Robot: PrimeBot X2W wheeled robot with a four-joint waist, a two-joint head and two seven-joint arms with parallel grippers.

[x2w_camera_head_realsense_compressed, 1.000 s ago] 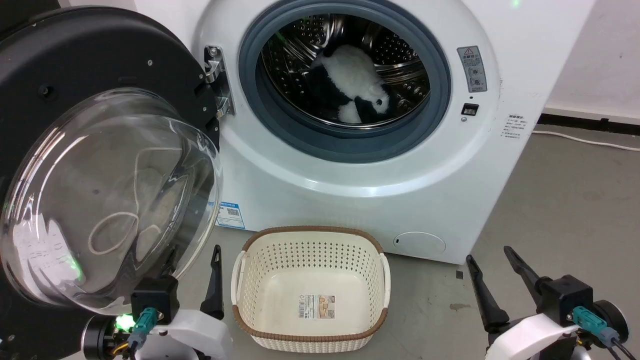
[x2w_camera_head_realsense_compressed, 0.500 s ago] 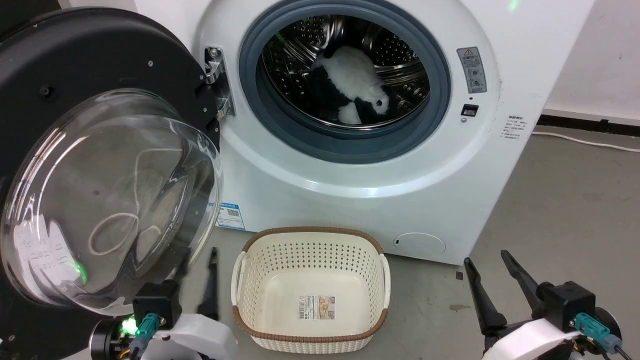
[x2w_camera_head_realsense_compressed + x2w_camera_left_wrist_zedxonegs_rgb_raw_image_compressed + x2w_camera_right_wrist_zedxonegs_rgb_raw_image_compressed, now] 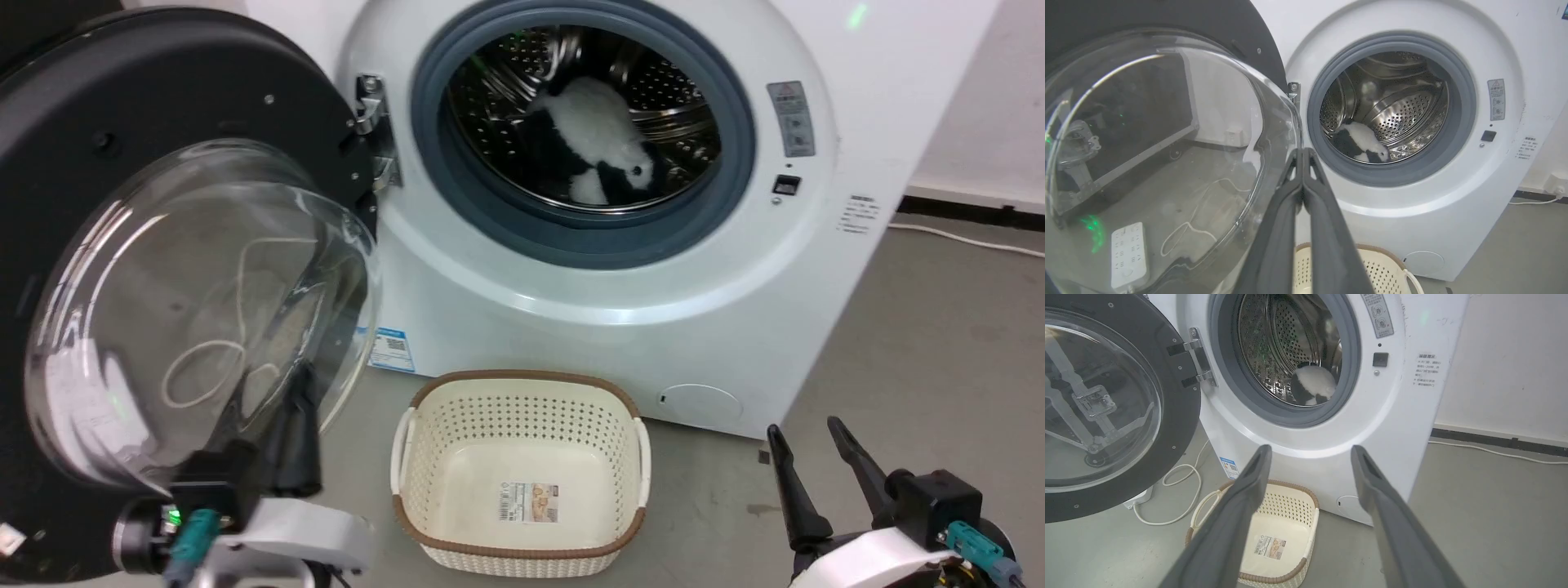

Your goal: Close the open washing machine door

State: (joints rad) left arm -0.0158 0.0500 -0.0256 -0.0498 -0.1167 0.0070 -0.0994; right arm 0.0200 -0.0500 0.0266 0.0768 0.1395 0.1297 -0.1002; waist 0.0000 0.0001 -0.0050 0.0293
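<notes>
washing machine door [image 3: 163, 90] is standing wide open, the left gripper [image 3: 1303, 153] hovering pinched closed just beside it, likely preparing a closing push, the right gripper [image 3: 1310, 451] hanging spread wide.

The left gripper [image 3: 1302, 152], its two dark fingers pressed together with nothing between them, points toward a white washing machine [image 3: 1412, 228]. At left the washing machine door [image 3: 1167, 122] stands swung open, its clear glass bowl bulging beside the fingertips. A black-and-white plush toy [image 3: 1359, 141] lies inside the steel drum [image 3: 1396, 114]. A cream perforated basket [image 3: 1384, 269] sits on the floor [image 3: 1527, 253] below.
</notes>
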